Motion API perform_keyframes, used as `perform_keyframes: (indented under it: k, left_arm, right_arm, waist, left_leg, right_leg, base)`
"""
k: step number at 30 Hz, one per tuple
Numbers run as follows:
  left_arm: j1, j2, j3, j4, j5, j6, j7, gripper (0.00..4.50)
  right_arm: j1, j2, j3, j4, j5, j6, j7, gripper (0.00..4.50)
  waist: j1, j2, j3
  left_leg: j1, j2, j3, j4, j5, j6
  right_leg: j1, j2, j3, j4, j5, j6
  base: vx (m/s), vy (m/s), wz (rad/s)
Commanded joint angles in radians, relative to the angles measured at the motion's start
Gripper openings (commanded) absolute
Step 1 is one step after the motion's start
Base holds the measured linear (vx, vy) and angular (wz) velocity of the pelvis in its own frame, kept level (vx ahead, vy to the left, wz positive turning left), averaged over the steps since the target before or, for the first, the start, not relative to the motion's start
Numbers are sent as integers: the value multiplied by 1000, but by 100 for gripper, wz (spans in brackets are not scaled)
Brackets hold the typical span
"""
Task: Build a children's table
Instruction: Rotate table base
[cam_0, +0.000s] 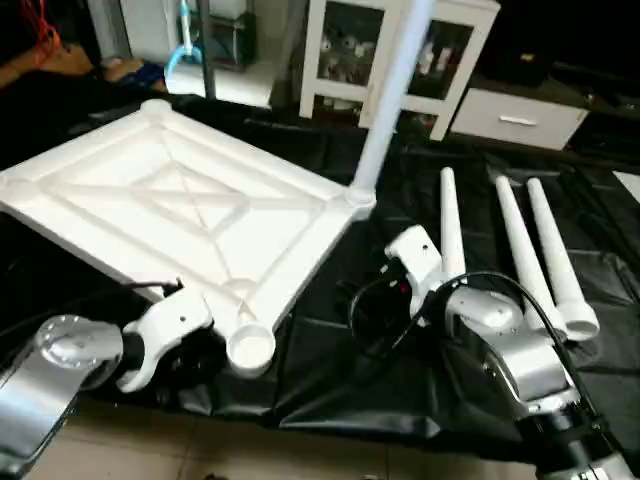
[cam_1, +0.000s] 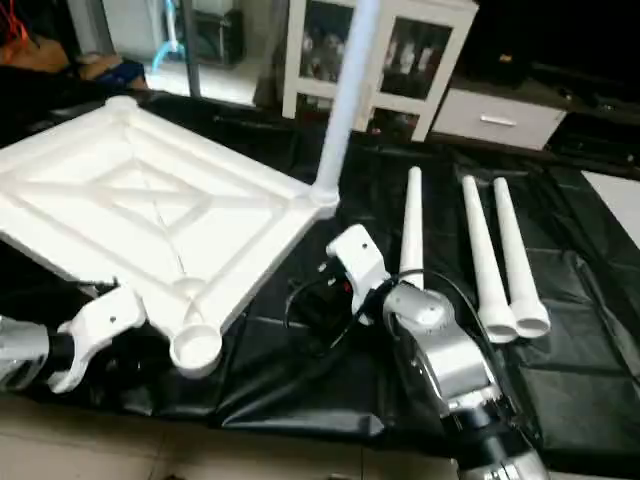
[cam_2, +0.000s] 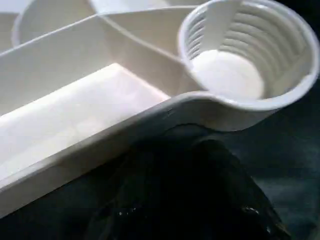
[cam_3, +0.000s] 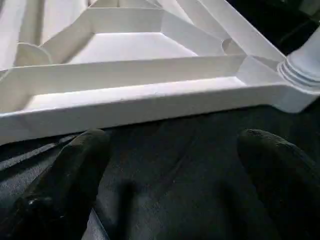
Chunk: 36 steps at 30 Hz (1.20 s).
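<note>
Legs fitted: one leg (cam_0: 392, 90) upright in the top (cam_0: 170, 215), beyond right tool (cam_3: 170, 170).
Legs left: three loose legs (cam_0: 520, 250) beside right tool.
Right tool: fingers apart, empty.
Left tool (cam_2: 185, 190): under empty socket (cam_2: 240, 60); grip cannot be told.

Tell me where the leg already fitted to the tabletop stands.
In the left eye view, the fitted leg stands upright in the tabletop's right corner socket, ahead of the right gripper.

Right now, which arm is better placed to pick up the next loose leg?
Probably the right. The right gripper hangs open over the black mat, next to the three loose legs, and holds nothing. The left gripper sits under the table top's near corner socket, farther away.
</note>
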Motion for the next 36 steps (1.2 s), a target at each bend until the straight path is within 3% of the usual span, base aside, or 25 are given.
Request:
perform_keyframes:
  k: [1,2,7,8,13,15,19,26,27,28,31,32,33,34,35,36]
  left_arm:
    - [-41,-27,-13,33,34,-17,52,156]
    - [-48,-34,-15,40,38,-19,59,156]
    - [-87,-95,-55,47,42,-23,73,156]
    - [-95,-108,-68,50,47,-24,78,156]
    - [-136,-184,-117,88,71,-42,110,156]
    - [-166,-237,-135,127,90,-60,144,156]
    - [-211,-307,-161,180,110,-76,194,156]
    - [-209,-309,-190,131,105,-63,151,156]
    - [-175,-263,-182,55,80,-48,105,156]
    - [-175,-263,-182,55,80,-48,105,156]
    - [-82,-175,-116,-99,0,-45,34,156]
    - [-82,-175,-116,-99,0,-45,34,156]
    - [-14,-134,-17,-210,-85,-4,-4,156]
    - [3,-130,22,-241,-111,15,-8,156]
    - [11,-126,57,-263,-140,39,-16,156]
    - [11,-122,101,-283,-176,62,-31,156]
  right_arm:
    - [4,-15,-18,-18,-1,8,-6,450]
    - [4,-16,-19,-19,-1,9,-6,450]
    - [7,-18,-32,-22,0,10,-17,450]
    - [6,-17,-35,-22,-1,9,-21,450]
    - [-2,-7,-58,-19,-1,11,-47,450]
    - [-11,-2,-72,-11,-2,14,-67,450]
    - [-20,-3,-90,-9,-2,19,-90,450]
    - [-52,-3,-132,-5,-1,43,-132,450]
    - [-96,-1,-171,22,-12,70,-198,450]
    - [-96,-1,-171,22,-12,70,-198,450]
    - [-187,-3,-265,87,1,139,-291,450]
    - [-187,-3,-265,87,1,139,-291,450]
    - [-263,-31,-308,155,-1,187,-332,450]
    - [-290,-42,-320,184,0,193,-341,450]
    - [-313,-51,-328,214,0,195,-347,450]
    - [-343,-63,-335,258,2,194,-353,450]
  waist:
    - [0,38,-52]
    - [-2,33,-52]
    - [1,35,-54]
    - [2,39,-56]
    - [4,39,-59]
    - [5,40,-62]
    - [5,39,-64]
    - [-1,39,-62]
    - [-2,43,-63]
    - [-6,40,-63]
    - [-12,45,-61]
    - [-12,45,-61]
    - [-18,52,-63]
    - [-20,46,-61]
    - [-19,51,-58]
    - [-21,49,-57]
  left_leg:
    - [11,6,1,-80,-330,-35]
    - [3,6,-2,-82,-322,-33]
    - [0,6,-3,-81,-298,-31]
    - [2,7,-3,-80,-285,-31]
    - [3,6,1,-77,-249,-30]
    - [-2,5,0,-77,-229,-30]
    - [-6,4,0,-75,-208,-26]
    - [-5,4,1,-74,-224,-18]
    - [-5,5,-1,-75,-217,-22]
    - [-7,6,-3,-76,-211,-27]
    - [-4,3,3,-71,-211,-34]
    - [-4,3,3,-71,-211,-34]
    - [-1,2,3,-67,-207,-42]
    - [-6,0,5,-72,-202,-38]
    - [0,-2,9,-66,-225,-41]
    - [2,-5,12,-63,-241,-37]
  right_leg:
    - [39,-35,34,-87,-394,-107]
    - [46,-36,32,-87,-397,-102]
    - [47,-37,32,-83,-375,-110]
    - [46,-37,32,-80,-343,-119]
    - [48,-33,32,-73,-259,-142]
    - [56,-35,33,-69,-227,-150]
    - [61,-38,33,-69,-214,-147]
    - [59,-36,32,-75,-261,-139]
    - [60,-38,32,-71,-259,-142]
    - [63,-38,31,-67,-253,-147]
    - [58,-33,32,-62,-251,-150]
    - [58,-33,32,-62,-251,-150]
    - [55,-33,31,-53,-229,-162]
    - [59,-27,30,-61,-232,-157]
    - [49,-24,29,-63,-248,-157]
    - [46,-22,29,-65,-269,-157]
  base:
    - [0,0,0]
    - [0,0,0]
    - [0,0,0]
    - [0,0,0]
    - [0,0,0]
    - [0,0,0]
    - [0,0,0]
    - [0,0,0]
    - [0,0,0]
    - [0,0,0]
    - [0,0,0]
    - [0,0,0]
    - [0,0,0]
    - [0,0,0]
    - [0,0,0]
    - [0,0,0]
